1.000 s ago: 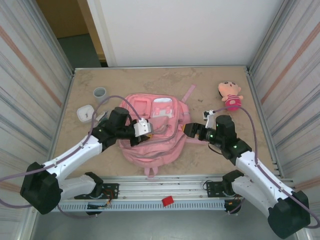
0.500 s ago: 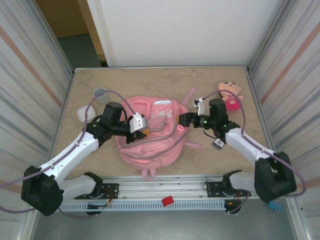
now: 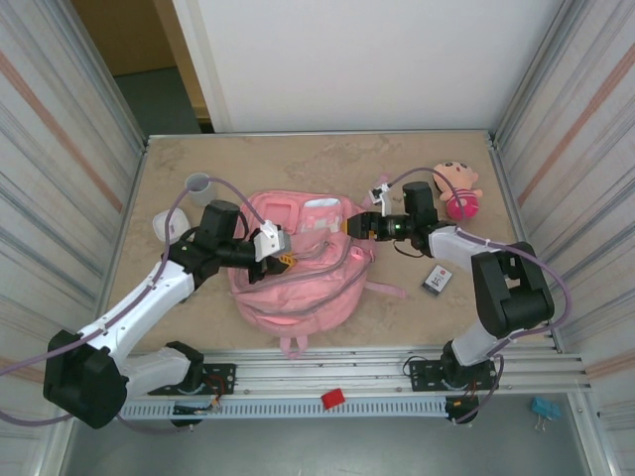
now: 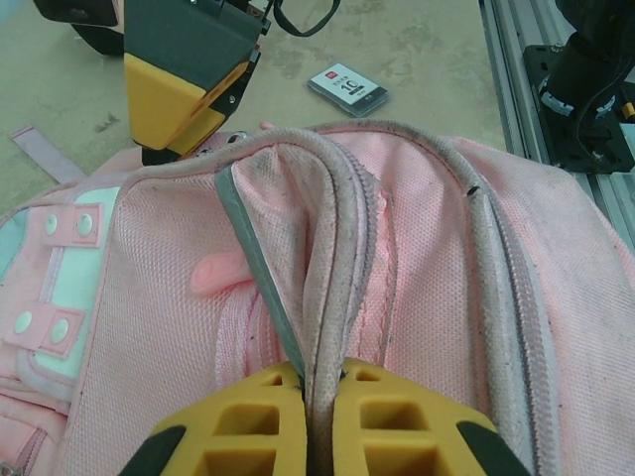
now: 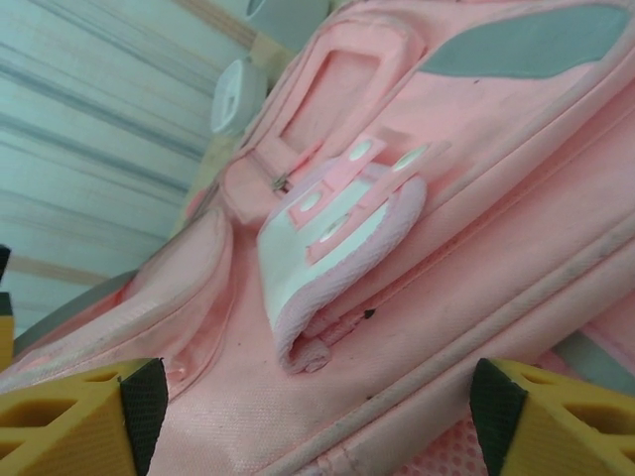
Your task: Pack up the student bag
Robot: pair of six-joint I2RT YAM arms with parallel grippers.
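Note:
The student bag (image 3: 298,283), a large pink backpack, lies flat in the middle of the table. My left gripper (image 3: 282,260) is shut on a grey-pink piped seam (image 4: 332,297) of the bag (image 4: 446,297), which runs up between its yellow fingers (image 4: 248,426). My right gripper (image 3: 353,226) stands open at the bag's upper right edge, its fingers wide apart. In the right wrist view the bag's (image 5: 476,169) front fabric and a pink-and-white pocket flap (image 5: 337,233) lie just ahead of the right gripper (image 5: 317,421). The right gripper's yellow finger (image 4: 179,94) also shows beyond the bag.
A pink-and-tan plush doll (image 3: 457,188) lies at the back right. A small white card (image 3: 437,280) lies right of the bag, also (image 4: 345,87). A grey cup (image 3: 199,183) and a white case (image 3: 163,227) sit at the left. A metal rail (image 3: 327,372) borders the near edge.
My right arm has moved a little towards the back along the bag's right edge, uncovering more of the card. The left gripper has kept its hold and shifted slightly left.

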